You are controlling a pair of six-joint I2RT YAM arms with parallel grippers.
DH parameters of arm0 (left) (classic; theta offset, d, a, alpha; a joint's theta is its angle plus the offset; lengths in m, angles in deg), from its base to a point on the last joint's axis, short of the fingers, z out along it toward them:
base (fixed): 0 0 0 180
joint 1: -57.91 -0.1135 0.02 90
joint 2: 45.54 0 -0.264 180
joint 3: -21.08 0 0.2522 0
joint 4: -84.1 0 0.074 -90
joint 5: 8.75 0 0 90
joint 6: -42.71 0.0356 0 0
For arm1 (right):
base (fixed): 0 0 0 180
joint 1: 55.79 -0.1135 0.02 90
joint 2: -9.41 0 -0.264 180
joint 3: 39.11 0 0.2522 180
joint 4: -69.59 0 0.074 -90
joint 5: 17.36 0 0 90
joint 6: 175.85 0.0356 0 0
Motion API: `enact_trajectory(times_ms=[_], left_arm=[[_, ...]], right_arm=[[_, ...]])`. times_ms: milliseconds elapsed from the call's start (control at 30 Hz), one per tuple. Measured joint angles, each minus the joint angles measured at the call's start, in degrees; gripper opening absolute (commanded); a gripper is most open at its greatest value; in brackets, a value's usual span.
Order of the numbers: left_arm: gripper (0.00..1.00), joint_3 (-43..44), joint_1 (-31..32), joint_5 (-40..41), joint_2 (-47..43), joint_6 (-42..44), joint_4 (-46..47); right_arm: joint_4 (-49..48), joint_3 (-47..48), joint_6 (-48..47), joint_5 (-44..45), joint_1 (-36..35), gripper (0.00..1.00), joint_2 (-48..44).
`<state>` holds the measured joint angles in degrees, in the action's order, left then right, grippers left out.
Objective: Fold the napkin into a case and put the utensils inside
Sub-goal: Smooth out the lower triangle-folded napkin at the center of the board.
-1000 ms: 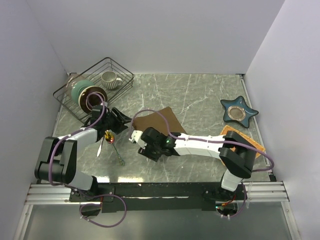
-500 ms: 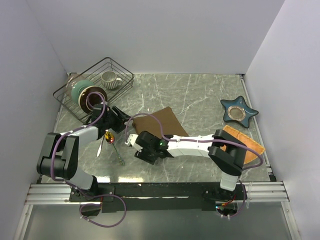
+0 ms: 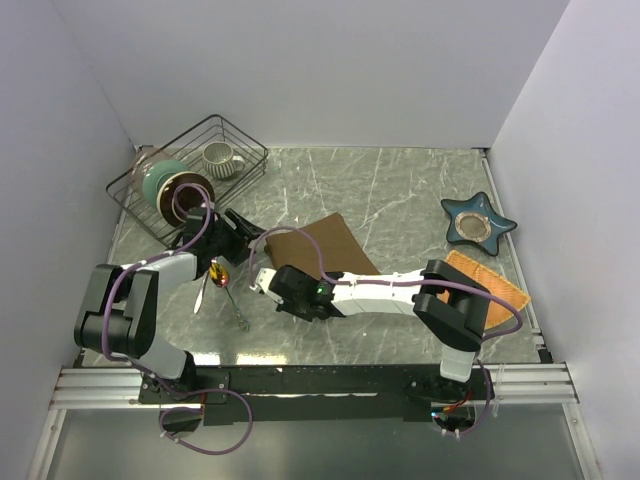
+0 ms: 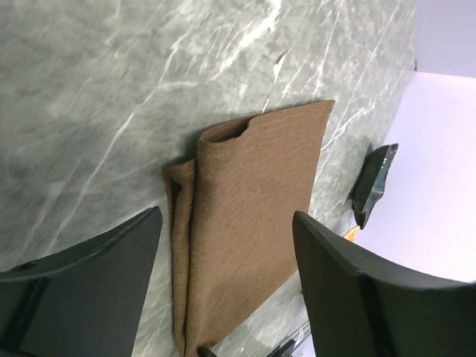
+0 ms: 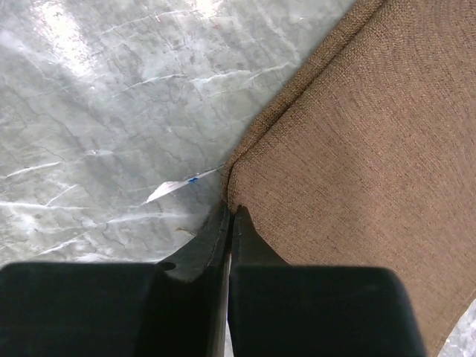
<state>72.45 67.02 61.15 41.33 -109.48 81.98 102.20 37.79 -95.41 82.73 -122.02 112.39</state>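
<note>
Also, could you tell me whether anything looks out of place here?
Only the napkin: its folded layers do not line up. In the left wrist view a lower layer sticks out along one long edge, and one corner puckers open. Nothing looks spilled or broken.

A grey marbled table (image 3: 400,190) fills the middle of the top view. A black wire basket (image 3: 258,160) stands at its upper left corner. A folded brown napkin (image 3: 325,240) lies flat near the centre. Left of it, toward the lower left, lie a spoon (image 3: 216,274) and a knife (image 3: 238,312), close together. A blue star-shaped dish (image 3: 478,222) sits at the right edge, with an orange woven mat (image 3: 500,285) just below it.
</note>
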Motion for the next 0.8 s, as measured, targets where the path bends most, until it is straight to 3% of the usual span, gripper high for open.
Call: enact_trajectory(times_ms=[800], left_arm=[[0.80, 0.2, 1.1, -4.3, 8.6, -3.7, 8.5]], right_arm=[[0.5, 0.0, -0.4, 0.4, 0.0, 0.00, -3.5]])
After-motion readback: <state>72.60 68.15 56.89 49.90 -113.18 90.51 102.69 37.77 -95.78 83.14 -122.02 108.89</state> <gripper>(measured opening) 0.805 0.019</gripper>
